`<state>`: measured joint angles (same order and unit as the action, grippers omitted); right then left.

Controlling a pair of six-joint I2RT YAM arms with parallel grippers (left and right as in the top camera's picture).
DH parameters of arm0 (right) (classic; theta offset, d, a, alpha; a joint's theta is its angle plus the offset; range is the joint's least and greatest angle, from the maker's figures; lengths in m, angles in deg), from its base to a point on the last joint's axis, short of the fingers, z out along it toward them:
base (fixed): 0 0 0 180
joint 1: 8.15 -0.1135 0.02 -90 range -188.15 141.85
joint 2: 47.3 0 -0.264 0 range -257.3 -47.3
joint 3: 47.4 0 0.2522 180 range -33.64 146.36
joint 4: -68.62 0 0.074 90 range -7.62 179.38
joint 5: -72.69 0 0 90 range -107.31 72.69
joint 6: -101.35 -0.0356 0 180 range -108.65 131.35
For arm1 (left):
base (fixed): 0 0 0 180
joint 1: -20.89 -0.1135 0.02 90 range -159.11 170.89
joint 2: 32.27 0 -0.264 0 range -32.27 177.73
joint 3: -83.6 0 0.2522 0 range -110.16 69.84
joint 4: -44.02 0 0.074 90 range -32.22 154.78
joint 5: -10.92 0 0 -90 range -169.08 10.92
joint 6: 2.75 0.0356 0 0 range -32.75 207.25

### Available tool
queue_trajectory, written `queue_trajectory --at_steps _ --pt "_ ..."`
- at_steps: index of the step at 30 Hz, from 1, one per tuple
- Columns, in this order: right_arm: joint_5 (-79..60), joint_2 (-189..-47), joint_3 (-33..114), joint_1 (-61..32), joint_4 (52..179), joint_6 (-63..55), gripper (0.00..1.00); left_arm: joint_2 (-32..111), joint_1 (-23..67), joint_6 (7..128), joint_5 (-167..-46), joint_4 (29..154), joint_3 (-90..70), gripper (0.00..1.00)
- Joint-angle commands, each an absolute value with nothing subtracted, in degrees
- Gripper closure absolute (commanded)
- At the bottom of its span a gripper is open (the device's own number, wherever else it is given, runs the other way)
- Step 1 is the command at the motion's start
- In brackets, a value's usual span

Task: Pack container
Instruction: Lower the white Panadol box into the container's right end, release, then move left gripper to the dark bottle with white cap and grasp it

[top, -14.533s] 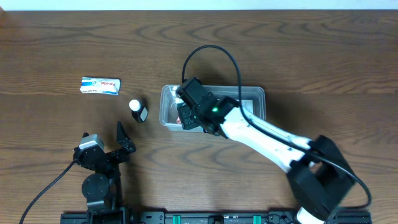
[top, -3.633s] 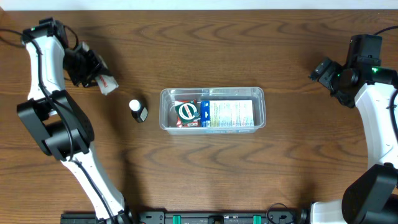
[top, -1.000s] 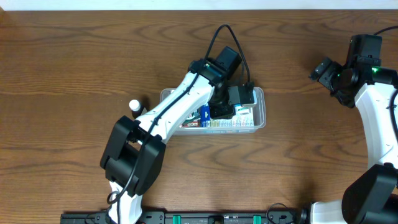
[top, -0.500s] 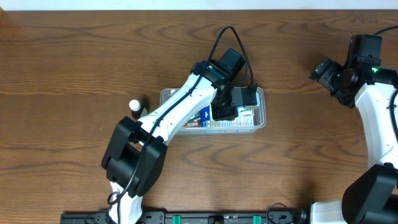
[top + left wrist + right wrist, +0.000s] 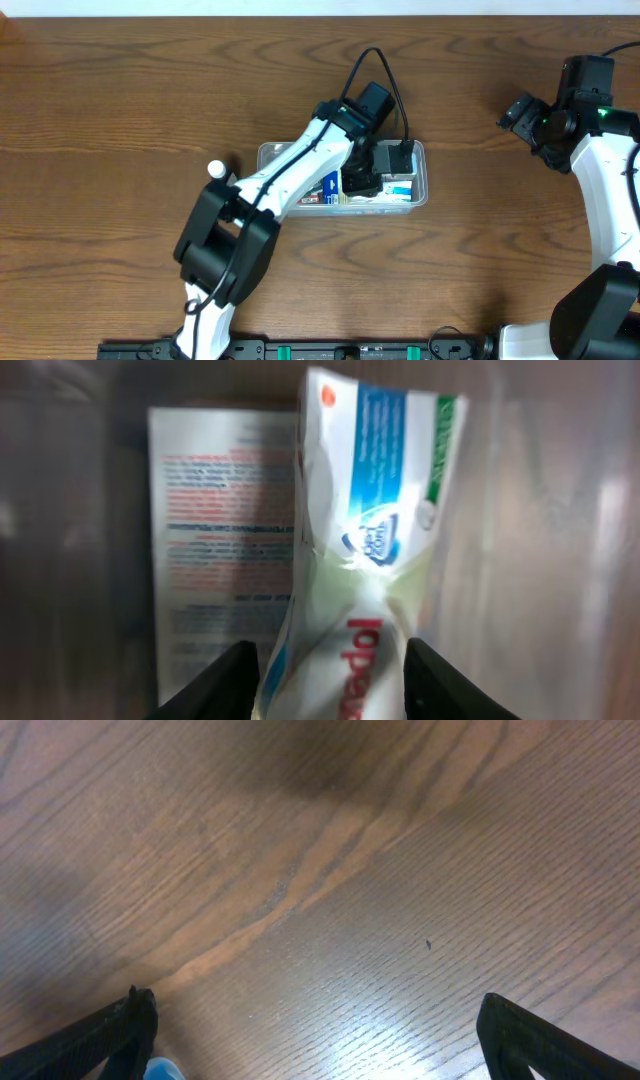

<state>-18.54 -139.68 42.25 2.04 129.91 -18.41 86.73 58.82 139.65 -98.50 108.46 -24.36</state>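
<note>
The container (image 5: pixel 268 152) is a clear rectangular tub at the table's middle, with packets inside. My left gripper (image 5: pixel 385 168) reaches down into its right half. In the left wrist view that gripper (image 5: pixel 332 680) has its fingers on both sides of a white, blue and green Panadol packet (image 5: pixel 370 550), which fills the gap and looks creased at its middle. The packet lies over a white printed box (image 5: pixel 215 530) on the tub's floor. My right gripper (image 5: pixel 522 113) hangs far right, away from the tub, open (image 5: pixel 315 1030) above bare wood.
A small bottle with a white cap (image 5: pixel 215 169) stands just left of the tub, beside my left arm's forearm. The left arm's black cable arches over the tub's back edge. Brown wooden table (image 5: pixel 100 90) all around.
My left gripper has moved well right and down into the tub with the packet; its jaws are less open than at first. The right arm has moved far right, away from the tub.
</note>
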Motion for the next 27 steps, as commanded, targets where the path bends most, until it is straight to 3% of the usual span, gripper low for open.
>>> queue_trajectory --at_steps 1,17,21,27 --pt "-18.76 -139.83 42.32 2.31 129.98 -19.02 0.01 87.52 58.74 140.57 -95.58 108.20 -24.14 0.53" --pt "-18.78 -139.83 42.32 2.33 129.98 -19.02 0.01 76.39 58.58 138.93 -91.14 107.78 -26.04 0.51" --pt "-18.76 -139.83 42.32 2.31 129.96 -19.02 0.01 70.42 58.50 130.14 -87.62 107.80 -26.04 0.37" --pt "-18.76 -139.83 42.32 2.31 129.96 -19.02 0.01 62.03 53.88 110.19 -78.85 108.50 -26.04 0.33"
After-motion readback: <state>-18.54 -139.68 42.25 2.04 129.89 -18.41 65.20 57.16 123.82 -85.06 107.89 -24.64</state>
